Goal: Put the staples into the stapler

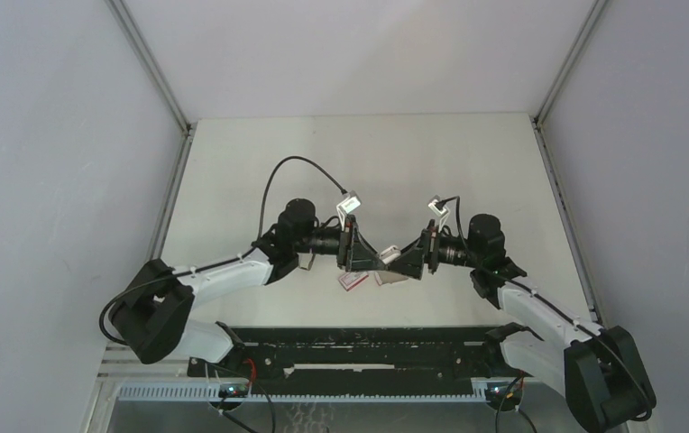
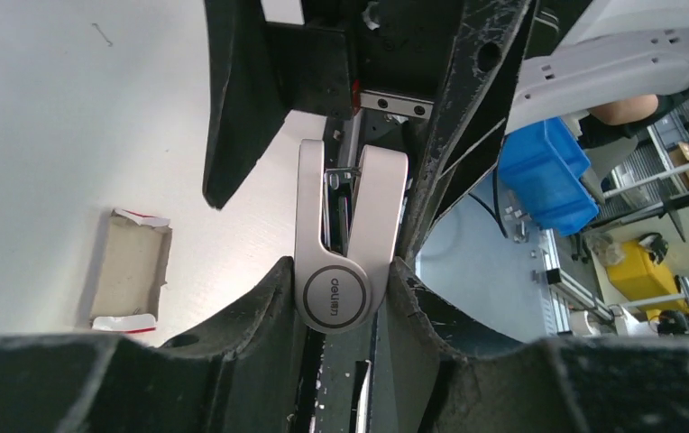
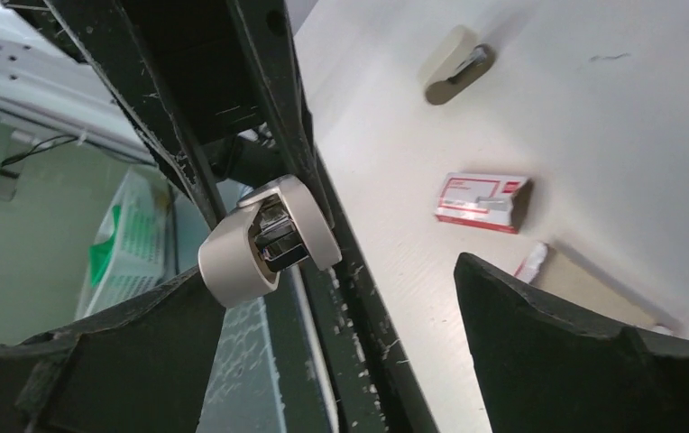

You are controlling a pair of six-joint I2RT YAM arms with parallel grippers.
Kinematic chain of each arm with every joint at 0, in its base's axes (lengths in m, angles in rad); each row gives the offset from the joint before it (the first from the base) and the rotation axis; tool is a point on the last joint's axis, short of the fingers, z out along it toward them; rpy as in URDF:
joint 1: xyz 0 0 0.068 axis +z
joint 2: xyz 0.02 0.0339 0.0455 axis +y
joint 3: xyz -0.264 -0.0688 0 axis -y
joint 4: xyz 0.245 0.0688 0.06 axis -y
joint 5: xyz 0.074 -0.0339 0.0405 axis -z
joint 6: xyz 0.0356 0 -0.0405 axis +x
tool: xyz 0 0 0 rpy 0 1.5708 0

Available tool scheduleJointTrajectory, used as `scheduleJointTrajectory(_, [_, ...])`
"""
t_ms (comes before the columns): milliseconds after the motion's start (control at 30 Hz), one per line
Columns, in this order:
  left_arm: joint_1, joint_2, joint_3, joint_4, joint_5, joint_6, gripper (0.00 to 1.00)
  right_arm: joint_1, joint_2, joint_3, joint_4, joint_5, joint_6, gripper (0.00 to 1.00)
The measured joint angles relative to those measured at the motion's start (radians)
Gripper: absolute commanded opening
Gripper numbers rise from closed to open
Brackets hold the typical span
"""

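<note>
Small white plastic stapler with dark grey metal inside (image 2: 334, 290): held up over the middle of the pale table (image 1: 359, 153), its two halves parted | left claw (image 2: 341, 268): clenched on the stapler's round hinge end | right claw (image 3: 339, 271): spread wide, stapler's far end between its fingers | red-and-white box (image 3: 478, 200): lying on the table nearby

The flat cardboard tray (image 3: 584, 281) lies half hidden behind the right gripper (image 3: 341, 271).

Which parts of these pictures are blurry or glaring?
Left wrist view: the small white plastic stapler is sharp, the left pincer's black fingers near the lens dark and soft. Right wrist view: glints on the stapler's metal inside. Top view: even light.
</note>
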Motion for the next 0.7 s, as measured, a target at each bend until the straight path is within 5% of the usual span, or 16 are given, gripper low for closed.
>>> scheduleJointTrajectory(433, [-0.008, -0.022, 0.0, 0.02, 0.05, -0.054, 0.08, 0.045, -0.02, 0.0, 0.13, -0.06, 0.17, 0.31])
scheduleJointTrajectory(533, [-0.009, -0.032, 0.0, 0.029, 0.057, -0.058, 0.07, 0.045, -0.039, 0.0, 0.13, -0.059, 0.19, 0.01])
scheduleJointTrajectory(700, [-0.012, -0.042, 0.0, 0.036, 0.059, -0.065, 0.05, 0.045, -0.058, 0.0, 0.13, -0.053, 0.212, 0.0])
